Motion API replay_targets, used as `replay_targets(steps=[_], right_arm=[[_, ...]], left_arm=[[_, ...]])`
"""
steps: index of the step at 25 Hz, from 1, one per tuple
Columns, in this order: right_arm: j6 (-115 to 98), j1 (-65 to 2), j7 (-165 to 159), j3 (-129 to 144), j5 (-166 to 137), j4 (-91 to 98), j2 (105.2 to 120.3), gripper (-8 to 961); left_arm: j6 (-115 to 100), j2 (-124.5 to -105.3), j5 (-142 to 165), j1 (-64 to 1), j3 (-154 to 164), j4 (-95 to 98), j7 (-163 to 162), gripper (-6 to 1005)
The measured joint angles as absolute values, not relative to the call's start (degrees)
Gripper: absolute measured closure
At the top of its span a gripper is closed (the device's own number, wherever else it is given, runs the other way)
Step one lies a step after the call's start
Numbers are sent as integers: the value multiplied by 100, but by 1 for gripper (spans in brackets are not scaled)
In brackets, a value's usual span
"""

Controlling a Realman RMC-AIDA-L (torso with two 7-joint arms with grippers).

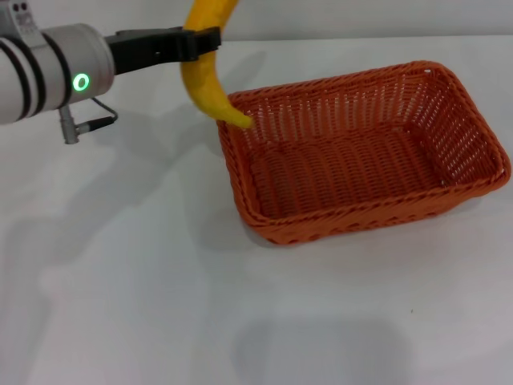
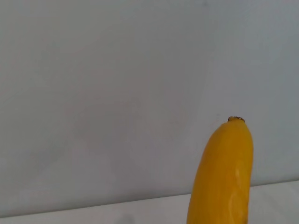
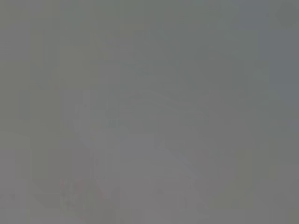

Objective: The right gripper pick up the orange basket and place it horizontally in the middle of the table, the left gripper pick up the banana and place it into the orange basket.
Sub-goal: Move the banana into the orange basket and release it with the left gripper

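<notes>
White glossy table [image 1: 120, 305] carries the orange woven wicker basket [image 1: 365, 148] lying lengthwise mid-surface; left gripper [image 1: 200, 42] pinches the curved yellow banana [image 1: 207, 76] above its left rim, likely poised for dropping in.

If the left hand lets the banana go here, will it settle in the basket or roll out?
The banana hangs steeply, its tip near the orange basket rim, so it may topple inward or outward. Its curved, smooth skin probably rocks. The left hand grips it firmly.
</notes>
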State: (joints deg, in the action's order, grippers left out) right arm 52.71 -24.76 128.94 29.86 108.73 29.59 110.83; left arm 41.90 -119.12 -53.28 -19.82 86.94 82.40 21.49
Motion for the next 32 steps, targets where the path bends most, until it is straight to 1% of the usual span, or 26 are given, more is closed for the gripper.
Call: replay_targets(steps=[16,27,32], right_arm=[[5296,-2469,12938,2979,10872,2963,11111,173],[5279,-2503,12938,2979,10872,2985,11090,173],[5274,-2514,12938,2979,10872,2987,11066,173]], left_arm=[[4059,-11930,-5591,-2657,9538,7793,2187,468],[4027,-11939,-5764,-2722,10173,7790,2039,462],[4004,-11943,-5734,-2621,10251,7783,1938,459]])
